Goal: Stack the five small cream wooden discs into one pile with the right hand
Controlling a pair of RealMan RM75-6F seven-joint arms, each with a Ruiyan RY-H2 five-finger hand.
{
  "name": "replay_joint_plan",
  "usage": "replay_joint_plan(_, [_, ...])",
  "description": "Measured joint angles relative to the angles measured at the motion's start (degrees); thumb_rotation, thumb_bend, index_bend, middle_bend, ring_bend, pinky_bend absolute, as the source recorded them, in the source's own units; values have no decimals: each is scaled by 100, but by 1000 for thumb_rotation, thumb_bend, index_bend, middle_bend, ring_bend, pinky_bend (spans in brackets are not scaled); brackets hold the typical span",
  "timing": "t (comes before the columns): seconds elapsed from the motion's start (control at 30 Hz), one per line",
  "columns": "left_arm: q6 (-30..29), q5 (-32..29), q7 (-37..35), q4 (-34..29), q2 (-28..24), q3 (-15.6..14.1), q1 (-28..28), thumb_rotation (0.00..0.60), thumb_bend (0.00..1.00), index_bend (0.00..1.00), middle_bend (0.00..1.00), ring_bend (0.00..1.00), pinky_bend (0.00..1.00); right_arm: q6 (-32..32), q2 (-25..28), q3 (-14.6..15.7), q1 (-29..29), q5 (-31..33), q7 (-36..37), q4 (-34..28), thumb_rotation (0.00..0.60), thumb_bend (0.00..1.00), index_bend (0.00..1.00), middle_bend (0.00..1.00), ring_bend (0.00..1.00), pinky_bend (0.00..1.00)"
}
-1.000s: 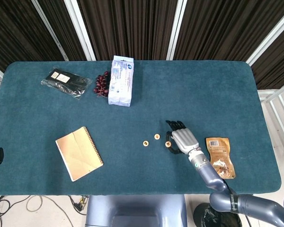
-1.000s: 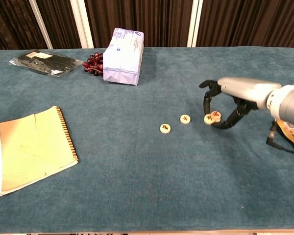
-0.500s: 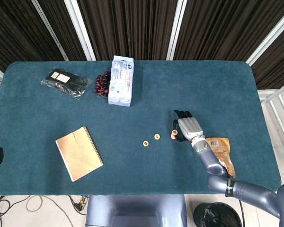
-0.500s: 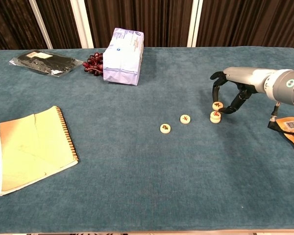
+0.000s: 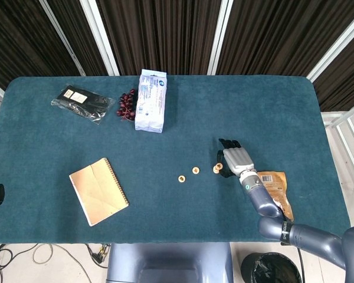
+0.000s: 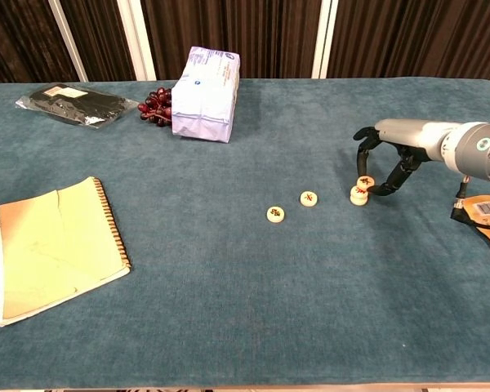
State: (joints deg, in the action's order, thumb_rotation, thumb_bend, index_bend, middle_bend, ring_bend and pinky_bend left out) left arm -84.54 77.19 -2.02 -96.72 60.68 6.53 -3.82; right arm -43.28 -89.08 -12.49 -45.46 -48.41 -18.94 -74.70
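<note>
The right hand (image 6: pixel 389 159) arches over a cream disc (image 6: pixel 365 182) held between its curled fingers (image 6: pixel 364 155), right at a stack of two discs. Two more discs (image 6: pixel 309 198) (image 6: pixel 275 214) lie flat to the left on the teal bench (image 6: pixel 229 286), each bearing a dark red mark, unreadable. A brown pouch (image 5: pixel 274 190) lies near the wrist.

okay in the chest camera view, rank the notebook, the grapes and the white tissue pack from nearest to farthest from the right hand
From the right hand:
1. White tissue pack, far side, left of the hand.
2. Grapes, just left of the pack.
3. Notebook, near left corner of the table.
</note>
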Motion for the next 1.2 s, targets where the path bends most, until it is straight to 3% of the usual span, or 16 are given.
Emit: replay_joint_plan(1.2, [-14,7,30,23,12,2,-1,600,488,165,0,0,0,-114,-86,155,-48,-57,178,34,600,411,558,0,0,0])
